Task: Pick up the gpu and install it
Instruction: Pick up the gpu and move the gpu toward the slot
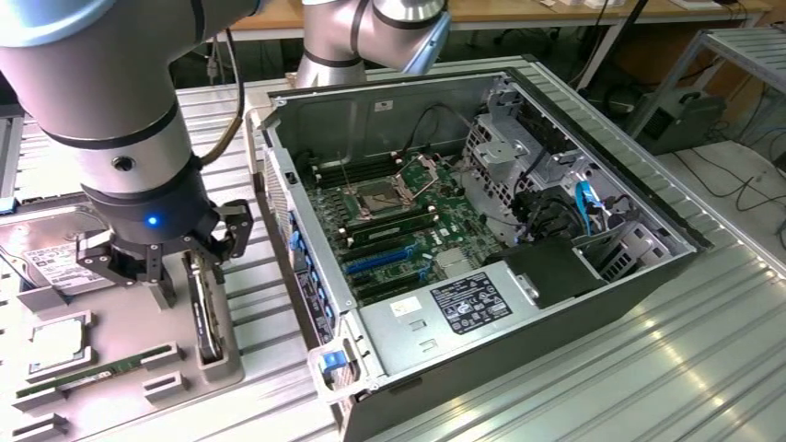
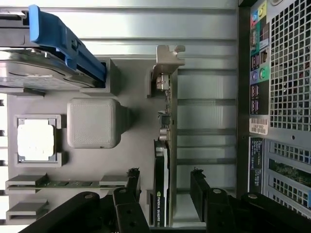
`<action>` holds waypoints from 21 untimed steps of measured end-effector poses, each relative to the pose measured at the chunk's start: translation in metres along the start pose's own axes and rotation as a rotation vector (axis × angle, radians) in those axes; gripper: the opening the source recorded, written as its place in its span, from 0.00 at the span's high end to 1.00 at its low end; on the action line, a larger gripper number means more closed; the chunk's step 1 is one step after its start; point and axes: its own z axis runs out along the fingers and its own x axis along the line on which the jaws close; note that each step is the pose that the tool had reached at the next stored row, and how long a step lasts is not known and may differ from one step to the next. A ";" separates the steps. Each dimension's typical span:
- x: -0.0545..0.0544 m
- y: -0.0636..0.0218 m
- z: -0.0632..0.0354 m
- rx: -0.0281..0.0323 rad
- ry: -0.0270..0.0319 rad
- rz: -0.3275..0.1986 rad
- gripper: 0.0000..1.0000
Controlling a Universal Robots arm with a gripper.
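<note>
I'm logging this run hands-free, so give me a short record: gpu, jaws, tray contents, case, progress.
gpu: standing on edge in a slot of the grey tray
jaws: open, one on each side of the gpu, not touching it
also on tray: hard drive with blue handle, processor chip, memory stick
computer case: open, beside the tray, on the exterior view's right
progress: gpu not yet lifted, not in the case

gpu [image 2: 161, 189] on edge in tray [image 2: 131, 87], gripper [image 2: 164, 173] astride it, computer case [image 1: 639, 276] beside tray
</note>
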 end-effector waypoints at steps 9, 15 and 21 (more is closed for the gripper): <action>0.000 0.0001 0.0167 0.0004 0.0000 0.000 0.46; 0.001 -0.0003 0.0296 0.0003 0.0000 0.000 0.46; 0.001 -0.0008 0.0430 0.0003 0.0000 0.000 0.46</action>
